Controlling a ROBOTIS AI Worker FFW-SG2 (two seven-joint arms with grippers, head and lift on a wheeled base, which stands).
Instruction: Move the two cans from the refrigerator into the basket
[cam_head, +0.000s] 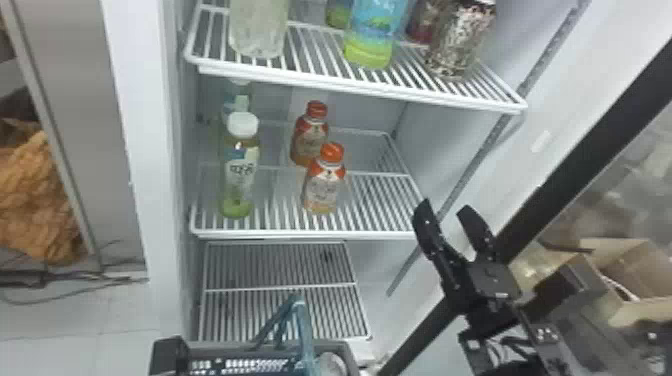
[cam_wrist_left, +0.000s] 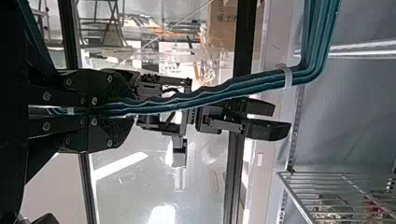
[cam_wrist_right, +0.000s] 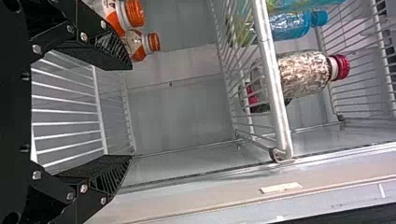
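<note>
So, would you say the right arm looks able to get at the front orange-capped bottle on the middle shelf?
Probably yes: the right tool is open near that shelf's right end, and no other bottle seems to stand between it and the bottle.

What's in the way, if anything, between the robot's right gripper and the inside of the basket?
Just the blue handles: they stick up over the basket, so they might get bumped. Nothing else visible stands between it and the right gripper.

basket cut off at head view's bottom, clear bottle at top
</note>
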